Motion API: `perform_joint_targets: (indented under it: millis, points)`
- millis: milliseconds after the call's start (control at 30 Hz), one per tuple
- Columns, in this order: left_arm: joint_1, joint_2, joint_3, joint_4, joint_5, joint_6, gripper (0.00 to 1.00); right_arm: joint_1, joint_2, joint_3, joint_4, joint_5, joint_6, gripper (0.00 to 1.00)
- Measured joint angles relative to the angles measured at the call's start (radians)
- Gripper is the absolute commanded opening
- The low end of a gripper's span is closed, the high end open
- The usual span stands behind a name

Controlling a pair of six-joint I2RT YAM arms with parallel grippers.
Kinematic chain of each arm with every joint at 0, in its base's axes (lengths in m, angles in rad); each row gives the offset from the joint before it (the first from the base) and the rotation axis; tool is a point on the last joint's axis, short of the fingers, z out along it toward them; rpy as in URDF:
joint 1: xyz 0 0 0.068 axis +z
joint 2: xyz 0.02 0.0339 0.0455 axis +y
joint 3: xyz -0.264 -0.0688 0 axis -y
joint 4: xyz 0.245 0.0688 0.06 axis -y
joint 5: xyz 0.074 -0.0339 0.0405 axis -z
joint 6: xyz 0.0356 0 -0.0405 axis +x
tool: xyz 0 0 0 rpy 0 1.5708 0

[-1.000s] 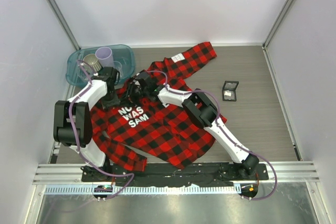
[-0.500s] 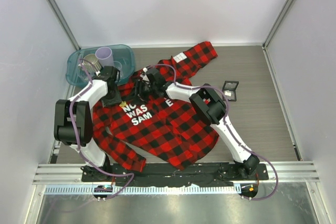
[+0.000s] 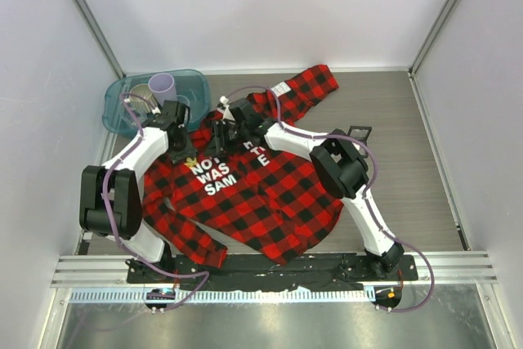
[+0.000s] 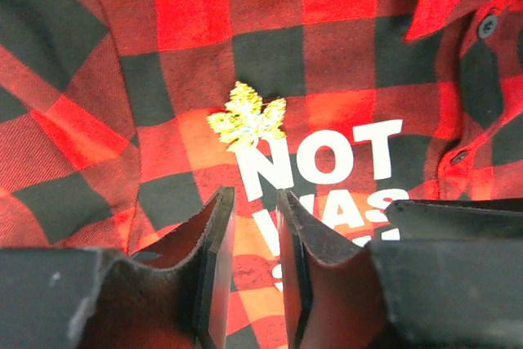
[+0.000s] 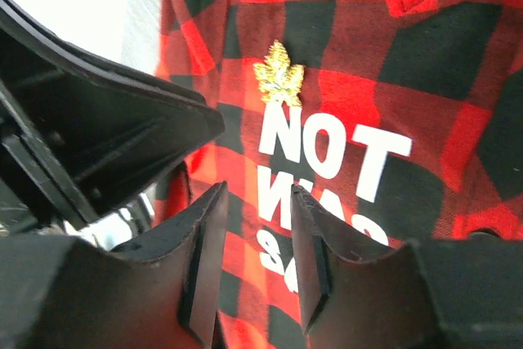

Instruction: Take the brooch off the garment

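Note:
The garment [image 3: 253,194], a red-and-black plaid shirt with white lettering, lies spread over the table's middle. The brooch [image 3: 191,163], a tiny gold leaf-shaped pin, sits on the cloth just above the letter N; it shows in the left wrist view [image 4: 247,118] and the right wrist view [image 5: 279,73]. My left gripper [image 3: 179,150] hovers just behind the brooch, jaws a little apart and empty [image 4: 252,198]. My right gripper [image 3: 222,131] hangs over the collar area, to the right of the brooch, open and empty [image 5: 257,194]. Neither gripper touches the brooch.
A teal tub [image 3: 193,79] at the back left holds a purple cup [image 3: 162,85] and a metal cup [image 3: 143,97]. A small black box [image 3: 359,130] lies right of the shirt, partly behind my right arm. The shirt's white label [image 3: 280,88] is on the far sleeve.
My right gripper has drawn back and to the right, off the lettering, uncovering more letters. The brooch now shows beside my left gripper, which has shifted slightly.

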Motion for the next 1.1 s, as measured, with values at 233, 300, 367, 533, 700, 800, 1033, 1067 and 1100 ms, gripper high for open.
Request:
perform_joint_targets:
  millis: [233, 300, 367, 533, 700, 800, 1033, 1067, 1100]
  points:
    - [0.007, 0.048, -0.002, 0.077, 0.051, -0.098, 0.28, 0.039, -0.014, -0.025, -0.051, 0.115, -0.154, 0.34]
    - [0.020, 0.066, -0.002, 0.100, 0.066, -0.119, 0.26, 0.061, -0.013, -0.022, -0.056, 0.148, -0.194, 0.33]
    - [0.040, 0.082, -0.004, 0.112, 0.078, -0.143, 0.26, 0.085, -0.013, -0.011, -0.064, 0.184, -0.227, 0.33]
    - [0.114, 0.022, -0.122, 0.177, 0.094, -0.208, 0.32, 0.136, -0.010, 0.014, -0.066, 0.278, -0.304, 0.33]
    - [0.211, -0.042, -0.226, 0.215, 0.172, -0.282, 0.29, 0.159, 0.019, 0.069, -0.067, 0.344, -0.351, 0.32]
    - [0.233, -0.041, -0.245, 0.264, 0.214, -0.312, 0.29, 0.156, 0.057, 0.122, -0.074, 0.360, -0.360, 0.29]
    - [0.243, -0.022, -0.266, 0.364, 0.283, -0.355, 0.31, 0.146, 0.137, 0.201, -0.108, 0.375, -0.368, 0.28]
    - [0.245, -0.016, -0.266, 0.374, 0.286, -0.358, 0.31, 0.146, 0.142, 0.204, -0.111, 0.376, -0.368, 0.29]
    - [0.245, -0.011, -0.266, 0.382, 0.288, -0.359, 0.33, 0.146, 0.145, 0.208, -0.112, 0.376, -0.368, 0.29]
